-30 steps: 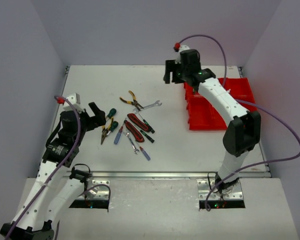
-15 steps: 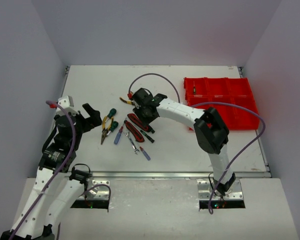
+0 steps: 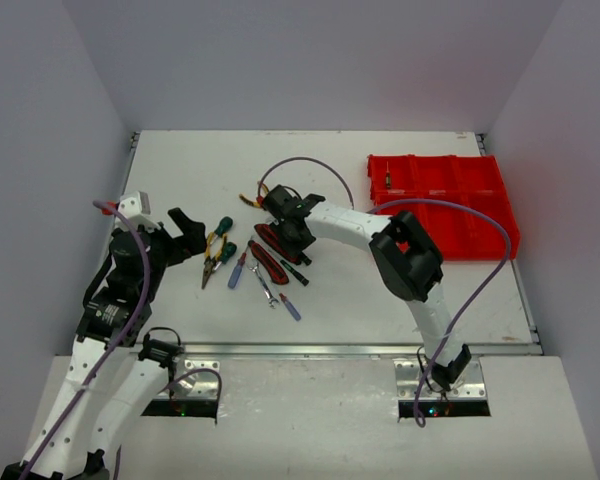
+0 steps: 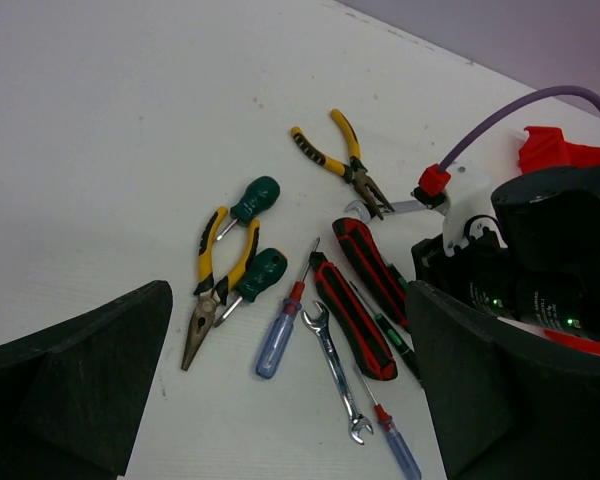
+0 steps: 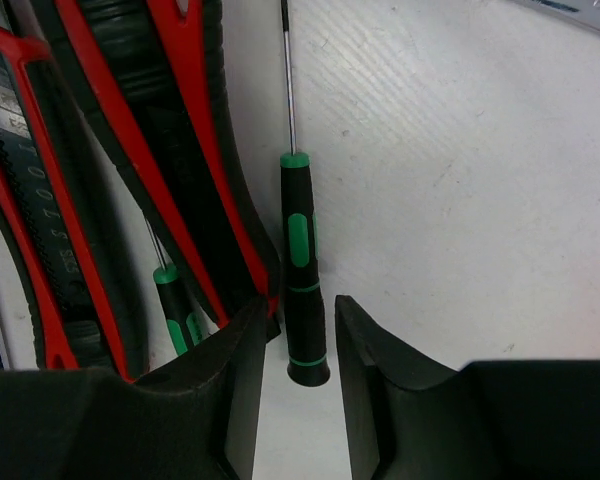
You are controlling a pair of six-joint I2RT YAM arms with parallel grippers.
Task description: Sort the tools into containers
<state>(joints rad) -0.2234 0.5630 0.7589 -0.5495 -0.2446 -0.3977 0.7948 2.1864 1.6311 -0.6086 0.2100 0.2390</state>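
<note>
right tool (image 5: 299,305): low over the pile, fingers narrowly apart, straddling the butt of the black-green screwdriver (image 5: 302,260), not clamped | left tool (image 3: 190,232): spread wide, hovering left of the pile | screwdriver: flat on counter (image 3: 380,290), beside red-black utility knives | red bin (image 3: 450,232): far right, well apart from the pile

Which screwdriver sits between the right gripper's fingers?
The slim black-and-green screwdriver lying clear beside the red-black utility knives; its twin is partly hidden by them.
</note>
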